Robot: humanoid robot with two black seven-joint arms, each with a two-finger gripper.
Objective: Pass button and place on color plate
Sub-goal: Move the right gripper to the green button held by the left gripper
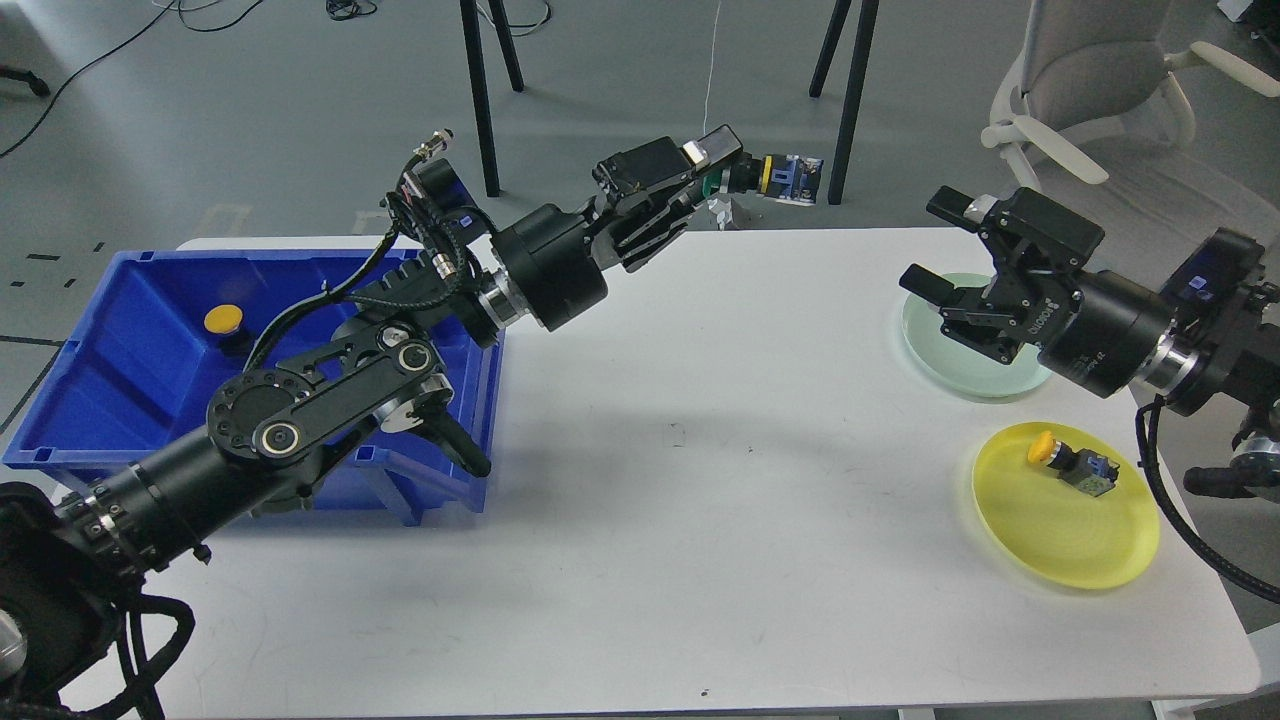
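Green-capped button (775,176) held aloft past the table's far edge, handover pending.
Left gripper (722,172) pinches it by the cap end; right gripper (933,243), fingers spread and empty, moves over the pale green plate (985,378). One yellow button (1070,464) lies on the yellow plate (1080,550); another (224,322) sits in the blue bin (100,400).

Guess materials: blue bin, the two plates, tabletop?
Blue bin: looks like moulded plastic, semi-gloss, with soft highlights on its walls.
Yellow plate and pale green plate: probably translucent plastic, perhaps tinted glass; the table shows faintly through the rims.
Tabletop: white laminate or painted board by the look, matte, with scuffs and small dark marks.
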